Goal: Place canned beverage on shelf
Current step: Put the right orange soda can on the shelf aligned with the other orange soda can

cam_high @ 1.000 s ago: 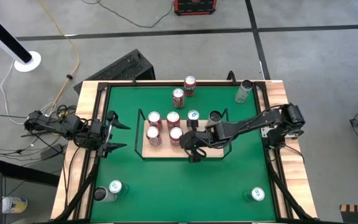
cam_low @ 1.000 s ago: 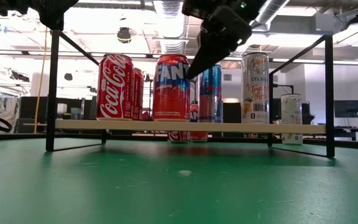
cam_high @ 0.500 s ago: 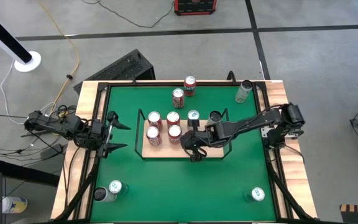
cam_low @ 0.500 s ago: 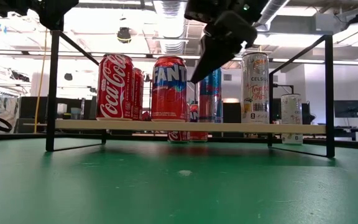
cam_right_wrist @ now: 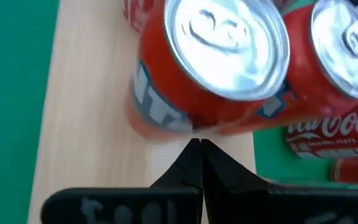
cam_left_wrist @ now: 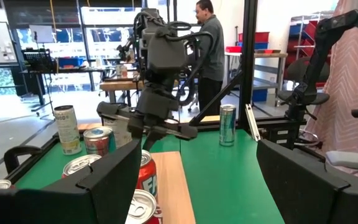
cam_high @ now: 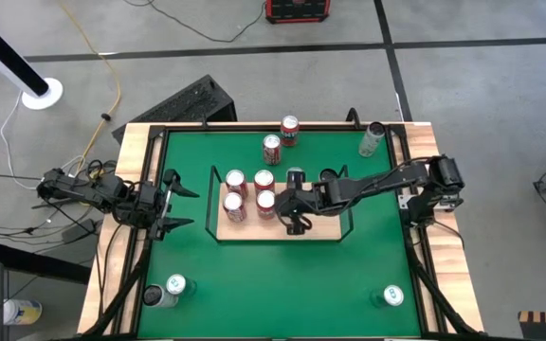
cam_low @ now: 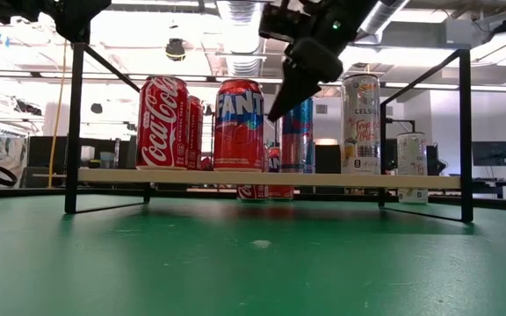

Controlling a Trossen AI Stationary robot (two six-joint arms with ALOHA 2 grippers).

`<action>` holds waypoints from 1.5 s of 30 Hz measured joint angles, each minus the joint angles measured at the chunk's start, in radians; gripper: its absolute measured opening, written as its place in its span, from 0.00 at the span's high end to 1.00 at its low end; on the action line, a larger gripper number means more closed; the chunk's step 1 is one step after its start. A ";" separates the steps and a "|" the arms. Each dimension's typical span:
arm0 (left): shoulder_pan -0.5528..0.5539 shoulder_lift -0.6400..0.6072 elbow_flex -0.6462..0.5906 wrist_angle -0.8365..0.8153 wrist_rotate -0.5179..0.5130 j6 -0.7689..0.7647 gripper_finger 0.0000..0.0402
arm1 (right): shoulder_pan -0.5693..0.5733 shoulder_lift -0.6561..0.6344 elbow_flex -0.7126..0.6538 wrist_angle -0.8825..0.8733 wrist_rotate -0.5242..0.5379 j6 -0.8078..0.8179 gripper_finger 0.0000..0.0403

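The light-wood shelf [cam_high: 254,230] holds several cans. The orange Fanta can [cam_high: 266,201] stands upright on it beside a Coca-Cola can [cam_high: 235,206]; both also show in the low view, the Fanta can [cam_low: 239,123] right of the Coca-Cola can [cam_low: 163,123]. My right gripper [cam_high: 284,205] is shut, its tips at the Fanta can's right side [cam_right_wrist: 197,144]. A blue can [cam_low: 300,132] stands behind it, partly hidden by the arm. My left gripper [cam_high: 190,207] is open and empty, left of the shelf. My right gripper's shut fingertips [cam_right_wrist: 194,149] stand at the Fanta can's side wall [cam_right_wrist: 185,121], on the side toward the table's right. They come slanting down from the right. I cannot tell whether they touch it. The can stands upright on the shelf.
Two red cans [cam_high: 280,137] stand on the green table beyond the shelf and a pale can [cam_high: 373,138] at the far right corner. Two cans stand near left [cam_high: 173,285] and one near right [cam_high: 392,296]. Black wire rails [cam_low: 75,123] rise at the shelf's ends. A person stands beyond the table [cam_left_wrist: 211,43].
My right gripper, still shut, has gone toward the table's far edge and a little left, up to the Fanta can's right side. The Fanta can has slid slightly toward the table's left on the shelf and stays upright.
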 joint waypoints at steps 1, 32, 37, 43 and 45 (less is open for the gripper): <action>0.000 0.000 0.000 0.000 0.000 0.000 0.24 | -0.003 0.000 0.000 0.012 0.000 0.000 0.95; 0.000 0.000 0.000 -0.001 0.000 -0.005 0.24 | -0.003 0.000 0.000 0.066 -0.067 0.025 0.95; 0.000 0.000 0.000 -0.001 0.000 -0.005 0.24 | -0.003 0.000 0.000 0.032 -0.066 0.024 0.95; 0.000 0.000 0.000 -0.003 0.002 -0.005 0.24 | -0.003 0.000 0.000 0.013 -0.066 0.026 0.95; 0.000 0.000 0.000 -0.003 0.002 -0.005 0.24 | -0.003 0.000 0.000 0.022 -0.067 0.026 0.95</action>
